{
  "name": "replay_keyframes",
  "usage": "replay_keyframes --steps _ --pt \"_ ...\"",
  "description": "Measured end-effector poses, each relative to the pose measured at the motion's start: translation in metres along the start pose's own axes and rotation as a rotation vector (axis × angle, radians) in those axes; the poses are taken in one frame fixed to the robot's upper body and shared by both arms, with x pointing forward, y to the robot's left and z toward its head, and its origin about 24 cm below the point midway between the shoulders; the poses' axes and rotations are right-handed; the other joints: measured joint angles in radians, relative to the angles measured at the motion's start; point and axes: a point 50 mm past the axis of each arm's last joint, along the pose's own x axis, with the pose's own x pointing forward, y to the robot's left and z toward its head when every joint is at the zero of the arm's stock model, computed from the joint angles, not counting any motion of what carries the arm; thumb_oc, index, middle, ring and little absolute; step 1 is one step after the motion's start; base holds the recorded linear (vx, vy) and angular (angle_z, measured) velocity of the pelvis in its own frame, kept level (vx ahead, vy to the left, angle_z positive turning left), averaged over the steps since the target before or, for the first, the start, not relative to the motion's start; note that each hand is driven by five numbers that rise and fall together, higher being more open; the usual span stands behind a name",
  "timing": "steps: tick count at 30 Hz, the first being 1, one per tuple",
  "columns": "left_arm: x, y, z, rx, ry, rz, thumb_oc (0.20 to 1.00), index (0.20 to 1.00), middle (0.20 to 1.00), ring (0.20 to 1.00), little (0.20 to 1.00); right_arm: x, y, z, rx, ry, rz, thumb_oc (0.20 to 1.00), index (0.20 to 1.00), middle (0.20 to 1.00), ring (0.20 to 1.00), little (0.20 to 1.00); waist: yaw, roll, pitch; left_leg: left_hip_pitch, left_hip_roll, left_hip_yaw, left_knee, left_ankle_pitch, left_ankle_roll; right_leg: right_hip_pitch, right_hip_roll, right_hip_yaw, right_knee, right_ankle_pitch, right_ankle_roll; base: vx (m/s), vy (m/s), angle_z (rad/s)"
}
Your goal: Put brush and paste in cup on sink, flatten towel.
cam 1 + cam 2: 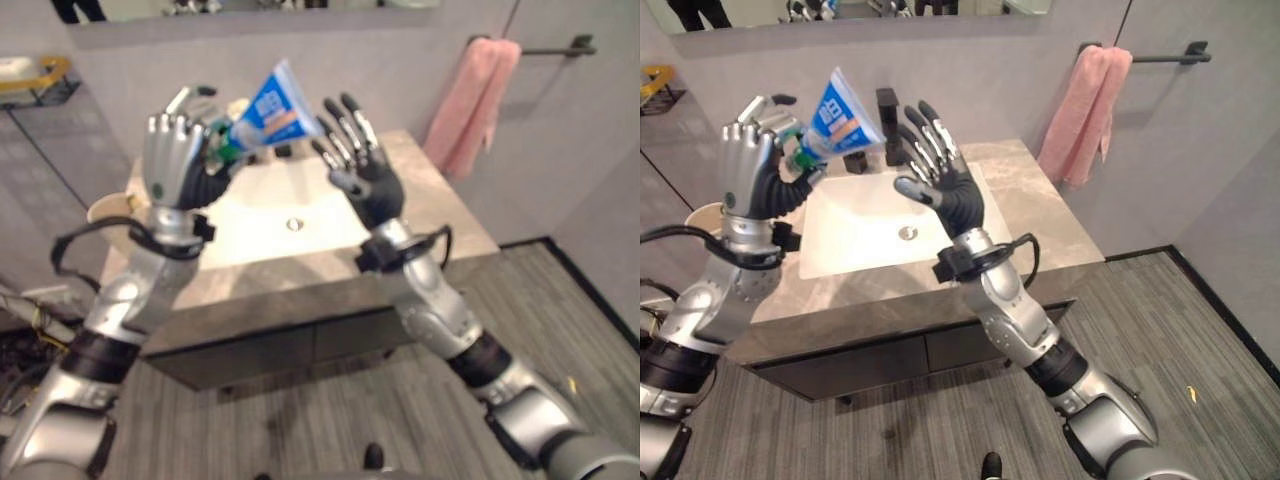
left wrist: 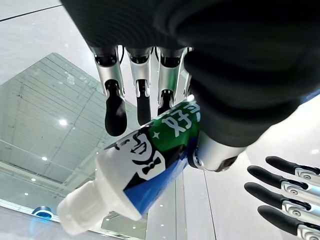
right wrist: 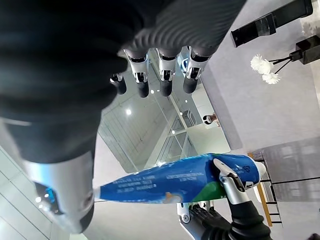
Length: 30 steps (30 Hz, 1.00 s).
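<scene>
In the right wrist view, the right hand (image 3: pixel 150 75) has its silver, dark-tipped fingers (image 3: pixel 164 82) straight and spread, holding nothing, with the thumb (image 3: pixel 65 195) apart from them at the side. Past the fingers, the blue toothpaste tube (image 3: pixel 175 180) lies across the picture, and the left hand (image 3: pixel 235 200) grips it at its green end (the tube's flat end points toward the right thumb, but does not touch it). Behind all this there is a mirror (image 3: pixel 145 130) and the grey wall (image 3: pixel 260 110).
</scene>
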Motion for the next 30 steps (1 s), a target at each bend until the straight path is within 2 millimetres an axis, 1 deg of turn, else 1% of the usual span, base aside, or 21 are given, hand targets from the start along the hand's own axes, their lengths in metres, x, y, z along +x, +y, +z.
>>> replay_keyframes --steps 5,10,15,19,21,30 --pt "0.006 -0.003 0.008 -0.034 -0.042 -0.008 0.200 0.200 0.200 0.200 0.200 0.010 -0.001 0.001 0.024 0.009 0.018 1.000 1.000 1.000 1.000 1.000 0.000 0.001 0.000 -0.002 0.000 -0.017 0.000 0.000 0.000 0.008 -0.001 -0.013 0.000 -0.004 0.001 0.00 0.008 0.09" --pt "0.007 -0.003 0.008 -0.047 -0.040 -0.010 0.200 0.200 0.200 0.200 0.200 0.014 0.005 0.007 0.029 -0.014 0.071 1.000 1.000 1.000 1.000 1.000 0.003 0.001 0.001 -0.011 0.000 -0.029 0.000 0.000 0.000 0.006 -0.001 -0.023 0.000 -0.007 -0.001 0.01 0.007 0.08" --pt "0.006 -0.003 0.008 -0.056 -0.039 -0.012 0.200 0.200 0.200 0.200 0.200 0.015 0.022 0.014 0.045 -0.043 0.182 1.000 1.000 1.000 1.000 1.000 0.004 0.002 0.001 -0.017 0.001 -0.036 0.000 0.000 0.000 0.006 -0.001 -0.030 0.000 -0.010 -0.003 0.01 0.003 0.04" --pt "0.010 -0.004 0.011 -0.060 -0.055 -0.013 0.200 0.200 0.200 0.200 0.200 0.022 0.030 0.021 0.041 -0.075 0.225 1.000 1.000 1.000 1.000 1.000 0.006 0.003 0.002 -0.017 0.001 -0.038 0.000 0.000 0.000 0.006 -0.001 -0.031 0.000 -0.010 -0.003 0.00 0.000 0.00" --pt "0.011 -0.005 0.012 -0.063 -0.062 -0.014 0.200 0.200 0.200 0.200 0.200 0.024 0.033 0.022 0.042 -0.079 0.241 1.000 1.000 1.000 1.000 1.000 0.006 0.003 0.002 -0.017 0.001 -0.037 0.000 0.000 0.000 0.006 -0.001 -0.031 0.000 -0.011 -0.003 0.00 0.000 0.00" --pt "0.010 -0.006 0.013 -0.053 -0.076 -0.050 0.200 0.200 0.200 0.200 0.200 0.023 0.036 0.018 0.073 -0.058 0.251 1.000 1.000 1.000 1.000 1.000 0.007 0.003 0.002 -0.017 0.001 -0.038 0.000 0.000 0.000 0.006 -0.001 -0.031 0.000 -0.011 -0.003 0.00 0.000 0.00"
